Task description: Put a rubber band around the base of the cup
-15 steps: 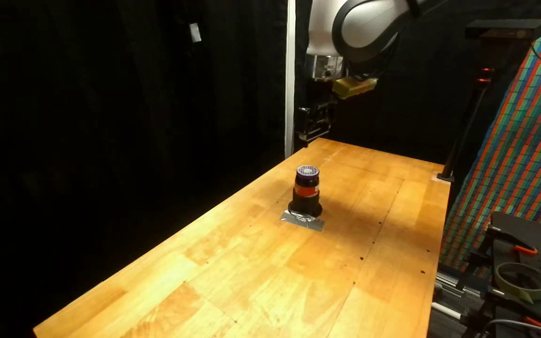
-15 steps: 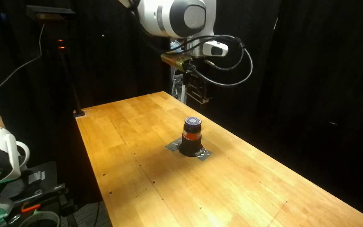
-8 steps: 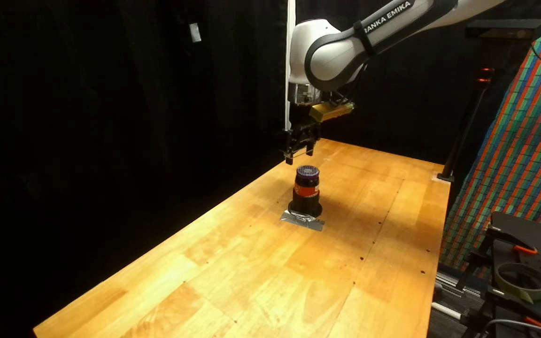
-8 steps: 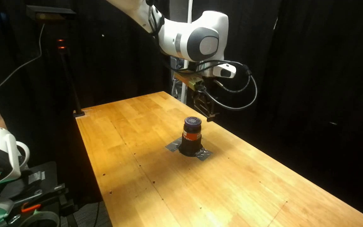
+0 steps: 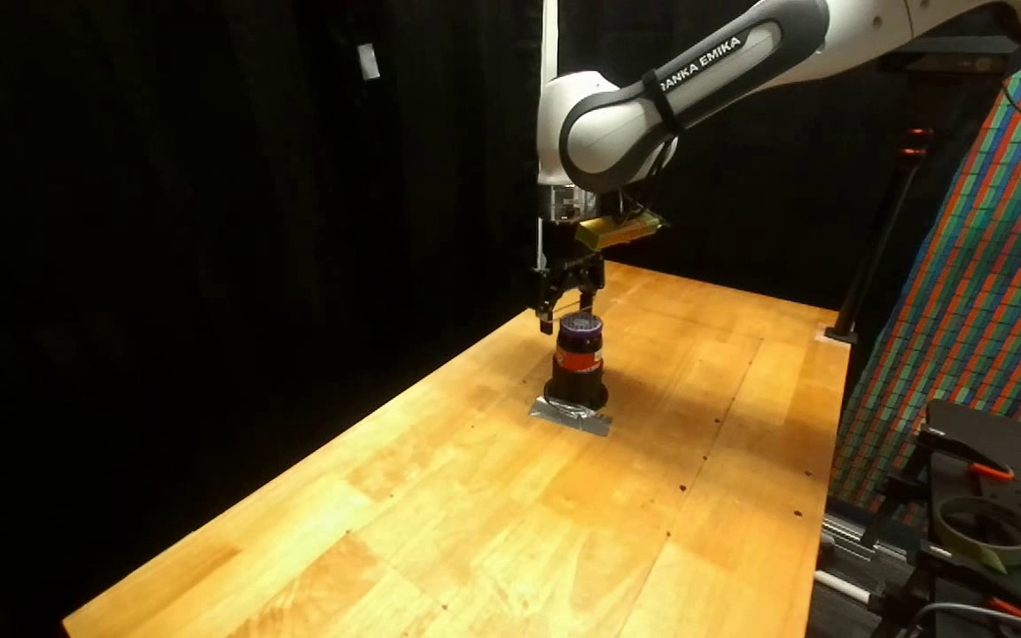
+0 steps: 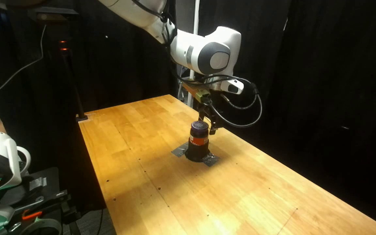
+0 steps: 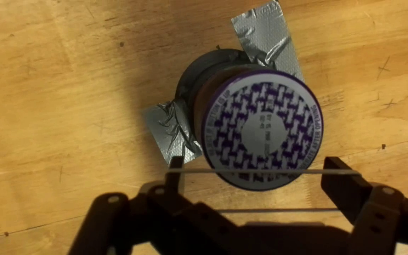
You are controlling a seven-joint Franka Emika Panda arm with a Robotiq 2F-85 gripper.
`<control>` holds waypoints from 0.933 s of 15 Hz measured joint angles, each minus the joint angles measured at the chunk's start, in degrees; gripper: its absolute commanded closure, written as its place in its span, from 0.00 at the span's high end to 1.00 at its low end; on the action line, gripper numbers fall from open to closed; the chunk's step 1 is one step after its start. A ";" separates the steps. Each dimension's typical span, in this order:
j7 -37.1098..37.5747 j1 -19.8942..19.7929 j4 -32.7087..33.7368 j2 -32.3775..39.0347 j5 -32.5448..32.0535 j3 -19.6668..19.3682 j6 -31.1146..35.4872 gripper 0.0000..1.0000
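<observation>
Wrist view had the gripper [image 7: 254, 163] spread wide, band [image 7: 262, 171] stretched across it; cup [image 5: 579, 361] stood upright on the table [image 5: 510, 523], off-center. Going down misaligned probably risked the band snagging on the lid [image 7: 264, 132].

The arm [image 5: 714, 80] is white and dark grey, with white letters [image 5: 701, 64] reading "RANKA EMIKA" and a black strap [image 5: 662, 105]. A pale disc [image 6: 219, 61] sits in a dark cap [image 6: 205, 59]. Black and grey cables [image 6: 240, 126] loop near a yellowish block [image 5: 617, 233]. The end effector [image 5: 567, 318] is black, with light round studs [image 7: 388, 191].
</observation>
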 measured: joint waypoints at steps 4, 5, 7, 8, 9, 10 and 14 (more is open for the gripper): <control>0.03 0.00 0.59 0.98 0.23 -0.19 -1.74 1.00; 0.03 0.00 0.60 1.11 0.29 -0.25 -2.12 1.00; 0.05 0.00 0.62 1.23 0.36 -0.31 -3.08 1.00; 0.05 0.00 0.64 1.24 0.47 -0.32 -3.68 1.00; 0.04 0.00 0.71 1.23 0.70 -0.32 -4.61 1.00; 0.02 0.00 0.87 1.23 1.10 -0.32 -5.71 1.00; -0.19 -0.01 1.22 0.64 2.43 -0.27 -11.02 1.00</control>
